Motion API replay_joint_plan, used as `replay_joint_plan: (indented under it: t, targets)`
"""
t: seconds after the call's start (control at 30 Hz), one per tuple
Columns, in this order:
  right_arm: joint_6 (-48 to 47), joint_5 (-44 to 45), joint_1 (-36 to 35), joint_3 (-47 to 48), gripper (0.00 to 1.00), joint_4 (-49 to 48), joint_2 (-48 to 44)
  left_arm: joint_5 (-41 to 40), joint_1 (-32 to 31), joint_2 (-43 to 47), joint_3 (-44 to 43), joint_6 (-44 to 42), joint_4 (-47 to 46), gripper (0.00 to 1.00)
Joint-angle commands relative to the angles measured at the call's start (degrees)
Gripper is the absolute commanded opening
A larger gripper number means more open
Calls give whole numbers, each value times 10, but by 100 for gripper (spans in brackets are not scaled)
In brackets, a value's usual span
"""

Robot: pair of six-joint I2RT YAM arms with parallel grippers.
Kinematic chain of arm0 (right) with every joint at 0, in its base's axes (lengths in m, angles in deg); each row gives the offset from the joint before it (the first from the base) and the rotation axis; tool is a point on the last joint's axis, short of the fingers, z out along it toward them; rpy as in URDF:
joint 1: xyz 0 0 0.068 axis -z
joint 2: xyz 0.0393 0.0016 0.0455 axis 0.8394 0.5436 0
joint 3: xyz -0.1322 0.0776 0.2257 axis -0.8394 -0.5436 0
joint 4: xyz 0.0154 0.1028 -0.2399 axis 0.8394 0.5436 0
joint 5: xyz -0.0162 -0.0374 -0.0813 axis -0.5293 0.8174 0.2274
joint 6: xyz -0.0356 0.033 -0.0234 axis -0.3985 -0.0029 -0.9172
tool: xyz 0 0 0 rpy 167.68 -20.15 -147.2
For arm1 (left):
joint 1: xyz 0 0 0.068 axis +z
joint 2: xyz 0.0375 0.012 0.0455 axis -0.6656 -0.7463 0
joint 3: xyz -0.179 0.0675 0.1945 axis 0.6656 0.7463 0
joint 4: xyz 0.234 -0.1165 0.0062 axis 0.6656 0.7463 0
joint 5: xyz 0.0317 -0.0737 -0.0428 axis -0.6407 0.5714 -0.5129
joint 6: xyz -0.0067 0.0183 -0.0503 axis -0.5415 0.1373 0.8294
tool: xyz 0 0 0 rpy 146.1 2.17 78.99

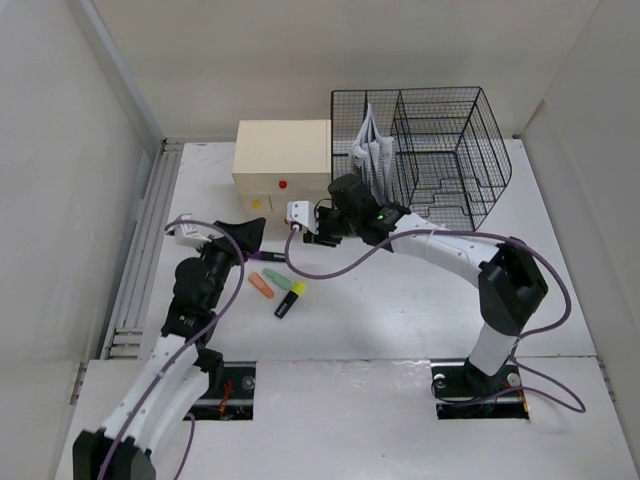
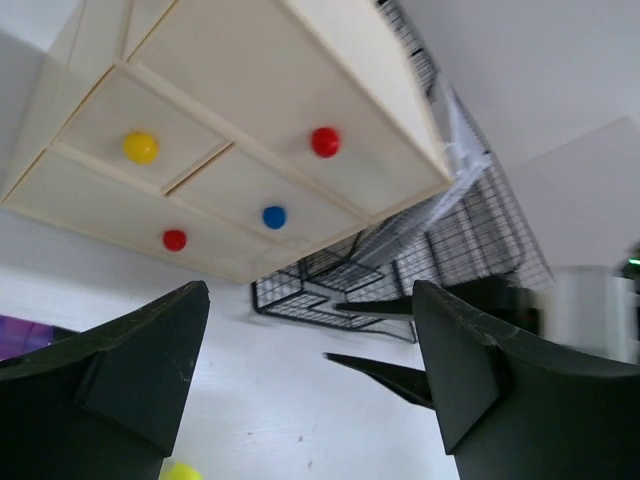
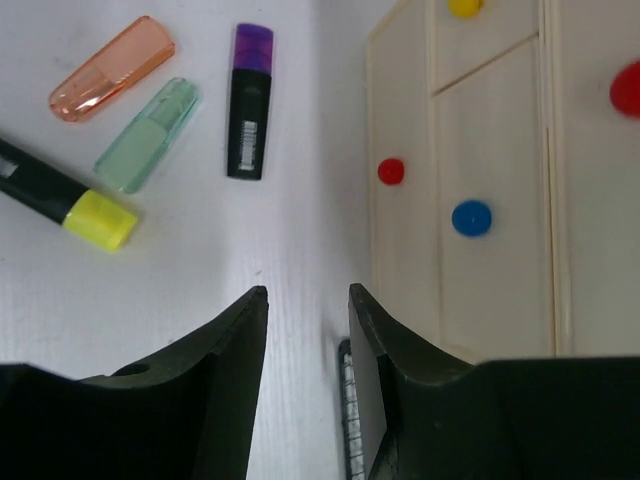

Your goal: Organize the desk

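The white desk [image 1: 400, 300] carries a cream drawer box [image 1: 283, 155] with coloured knobs and a black wire-mesh rack [image 1: 430, 150] at the back. An orange marker [image 1: 260, 284], a green marker [image 1: 277, 279] and a black highlighter with a yellow cap [image 1: 290, 300] lie in front of the box. My left gripper [image 1: 255, 238] is open and empty above the desk, facing the drawer box [image 2: 230, 130]. My right gripper [image 1: 318, 235] is partly open and empty, well above the desk [image 3: 200, 280] beside the box front [image 3: 480, 150]. A purple-capped marker [image 3: 250, 100] lies by the others.
Papers [image 1: 372, 150] stand in the rack's left compartment. Grey slotted rails [image 1: 145, 250] run along the desk's left edge. White walls close in the left, right and back. The right gripper's fingers [image 2: 400, 375] show in the left wrist view, close to my left gripper.
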Motion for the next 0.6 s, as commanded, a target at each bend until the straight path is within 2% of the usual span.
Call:
replay_joint_plan:
  t: [0.0, 0.07, 0.2, 0.3, 0.5, 0.53, 0.57]
  targets:
    - [-70, 50, -7, 18, 43, -96, 17, -29, -6, 93, 27, -12, 76, 80]
    - [-87, 68, -19, 18, 43, -121, 25, -54, -12, 162, 38, -6, 113, 80]
    - [-116, 148, -37, 17, 45, -170, 61, -71, -12, 235, 58, 6, 150, 80]
    - [-142, 192, -49, 23, 45, -200, 86, -71, -12, 246, 64, 11, 161, 80]
    - [-159, 221, -54, 18, 46, -245, 103, -52, -12, 246, 64, 11, 172, 80]
    - [-159, 227, -54, 18, 46, -245, 103, -52, -12, 246, 64, 11, 172, 78]
    - [-159, 227, -54, 18, 46, -245, 103, -52, -12, 246, 71, 11, 172, 72]
